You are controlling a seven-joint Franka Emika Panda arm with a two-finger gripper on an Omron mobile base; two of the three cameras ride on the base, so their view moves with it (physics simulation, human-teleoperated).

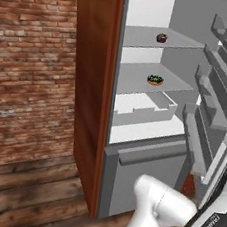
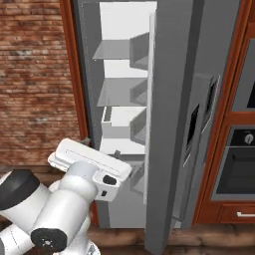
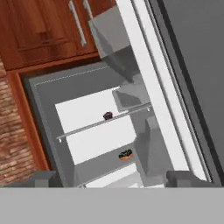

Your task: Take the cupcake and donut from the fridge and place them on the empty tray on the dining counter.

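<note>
Fridge (image 1: 131, 153) open: donut (image 1: 155, 80) below cupcake (image 1: 161, 38).

Fridge shelves (image 1: 145, 39): cupcake (image 1: 161, 38) (above), donut (image 1: 155, 80)

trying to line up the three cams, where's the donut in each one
Left base view: donut on the middle fridge shelf, below the cupcake.
Right base view: not in it; the open door hides that side of the shelves.
Hand view: donut low centre, cupcake above.
Shared landmark: the cupcake's shelf.

Both base views face open fridge (image 1: 153, 90) nearby; hand view tilted, shares shelves.
</note>
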